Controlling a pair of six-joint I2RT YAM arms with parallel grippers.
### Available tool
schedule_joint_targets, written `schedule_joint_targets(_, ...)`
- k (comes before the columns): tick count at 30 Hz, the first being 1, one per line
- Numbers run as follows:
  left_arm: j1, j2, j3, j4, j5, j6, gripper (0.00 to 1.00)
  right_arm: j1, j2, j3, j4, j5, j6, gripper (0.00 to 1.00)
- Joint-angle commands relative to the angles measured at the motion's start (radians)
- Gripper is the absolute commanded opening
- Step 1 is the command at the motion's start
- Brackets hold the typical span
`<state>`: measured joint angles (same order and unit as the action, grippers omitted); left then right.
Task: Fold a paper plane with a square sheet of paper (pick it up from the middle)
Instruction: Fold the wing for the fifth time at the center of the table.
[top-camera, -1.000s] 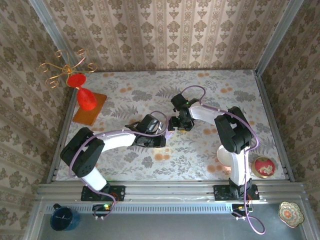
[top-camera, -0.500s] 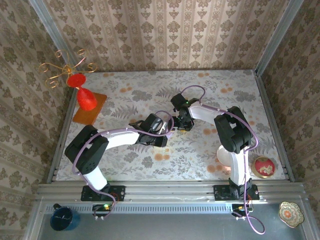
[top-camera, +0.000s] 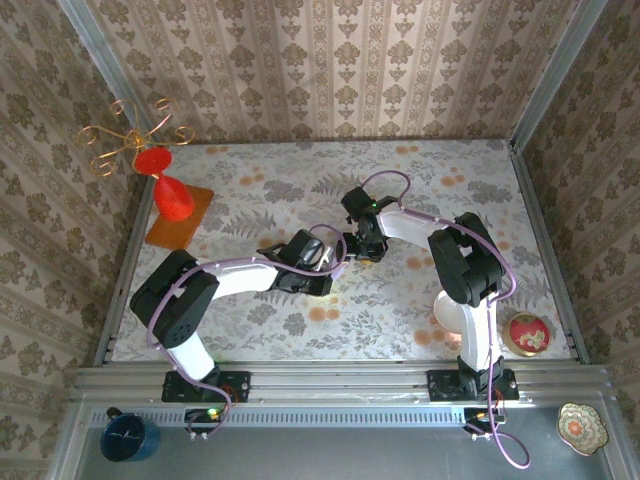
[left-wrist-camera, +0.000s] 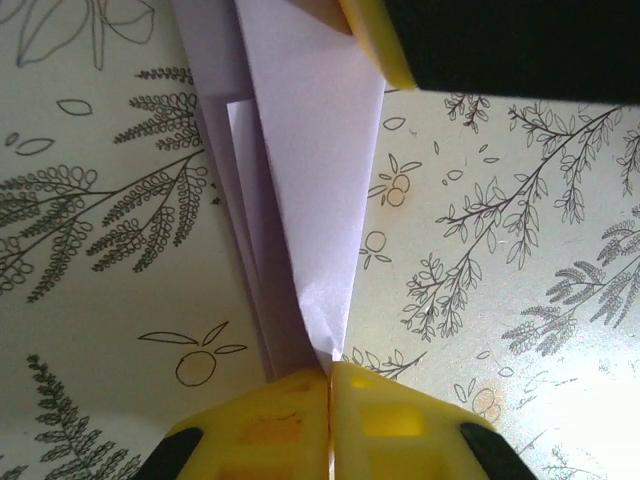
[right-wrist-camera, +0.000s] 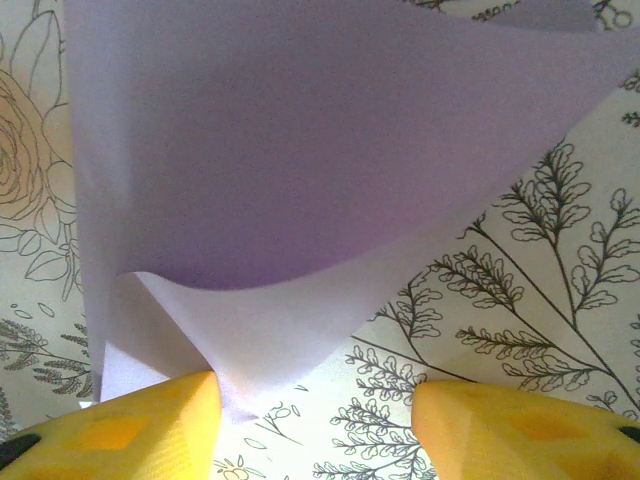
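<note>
The left gripper (left-wrist-camera: 328, 378) is closed on the sharp tip of the pale lilac folded paper (left-wrist-camera: 318, 200); the paper's long creased edges run straight ahead of the fingers; the right gripper (right-wrist-camera: 315, 405) stands half wide, with a curled paper corner lying between its fingers; the floral tablecloth (left-wrist-camera: 520, 260) lies free on both sides.

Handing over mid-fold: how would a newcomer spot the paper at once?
Find the middle of the floral table. The paper sits there, its narrow tip pinched in the left fingers, the right fingers open at its other end. Plain pale lilac and creased, it stands out from the table's print.
</note>
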<state>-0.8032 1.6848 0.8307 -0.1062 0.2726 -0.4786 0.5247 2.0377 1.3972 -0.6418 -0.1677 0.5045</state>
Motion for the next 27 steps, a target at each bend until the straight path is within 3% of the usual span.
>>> schedule_joint_targets(1, 0.016, 0.019, -0.035, 0.025, 0.051, -0.032, 0.09, -0.008, 0.135, -0.062, 0.067, 0.096, -0.003, 0.60)
schedule_joint_targets(20, 0.048, 0.038, -0.069, 0.059, 0.111, -0.095, 0.08, -0.006, 0.180, -0.055, 0.058, 0.115, -0.007, 0.63)
schedule_joint_targets(27, 0.062, -0.029, -0.056, 0.055, 0.111, -0.109, 0.13, -0.005, 0.194, -0.052, 0.056, 0.122, -0.010, 0.65)
